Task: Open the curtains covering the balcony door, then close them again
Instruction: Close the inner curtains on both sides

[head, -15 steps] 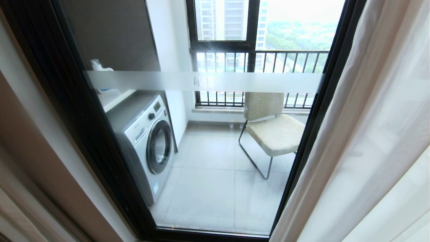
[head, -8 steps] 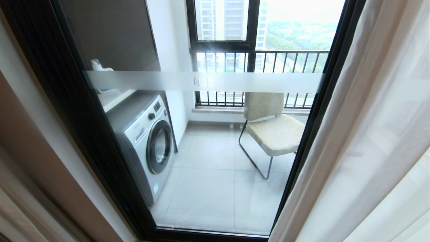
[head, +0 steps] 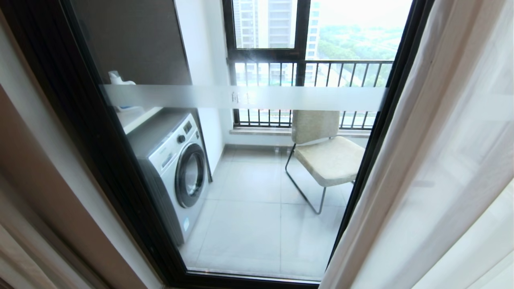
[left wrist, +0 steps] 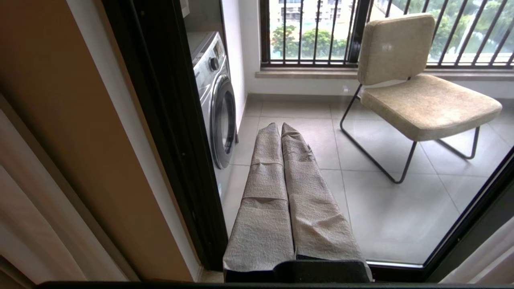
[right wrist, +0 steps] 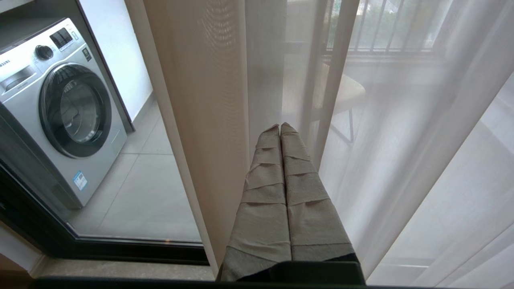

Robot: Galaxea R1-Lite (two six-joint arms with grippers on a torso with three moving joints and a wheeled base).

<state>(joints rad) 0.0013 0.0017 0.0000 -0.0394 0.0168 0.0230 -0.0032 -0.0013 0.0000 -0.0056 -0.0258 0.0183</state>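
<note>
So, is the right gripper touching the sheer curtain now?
Cannot tell. In the right wrist view the right gripper, fingers shut, lies over the sheer curtain, but neither contact nor a gap shows plainly.

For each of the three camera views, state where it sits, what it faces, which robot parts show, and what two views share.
Head view: up high, looking down through the balcony door; no arm shows.
Left wrist view: behind the shut left gripper, facing the chair.
Right wrist view: behind the shut right gripper, facing the curtains.
All share the washing machine.

"SAMSUNG" on washing machine (right wrist: 60,108)
</note>
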